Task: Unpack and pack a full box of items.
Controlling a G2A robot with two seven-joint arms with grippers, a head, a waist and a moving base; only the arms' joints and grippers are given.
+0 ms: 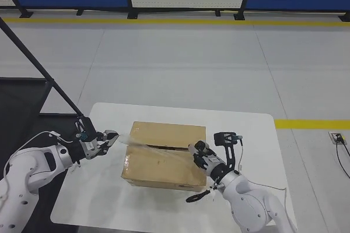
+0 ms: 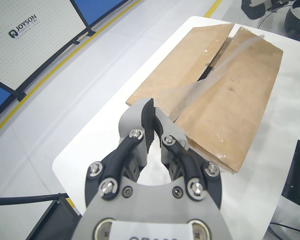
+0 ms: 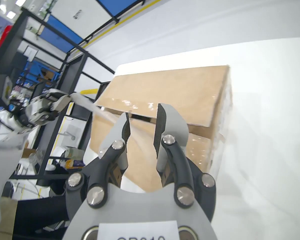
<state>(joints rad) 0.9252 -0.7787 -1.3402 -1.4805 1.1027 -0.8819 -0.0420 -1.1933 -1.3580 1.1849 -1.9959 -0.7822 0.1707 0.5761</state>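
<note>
Cardboard box (image 1: 163, 166) sits mid-frame on white desk (image 1: 105, 192), top flaps slightly parted. Your left tool (image 1: 112, 139), frame-left of box, is clamped on clear tape strip (image 1: 141, 143) stretched off box top. Your right tool (image 1: 198, 149) is over box's right end, fingers apart, gripping nothing.

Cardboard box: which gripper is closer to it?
Right. The right gripper hangs open over one end of the cardboard box; the left gripper is off the opposite end, apart from it, shut on the tape strip stretched from its top.
</note>
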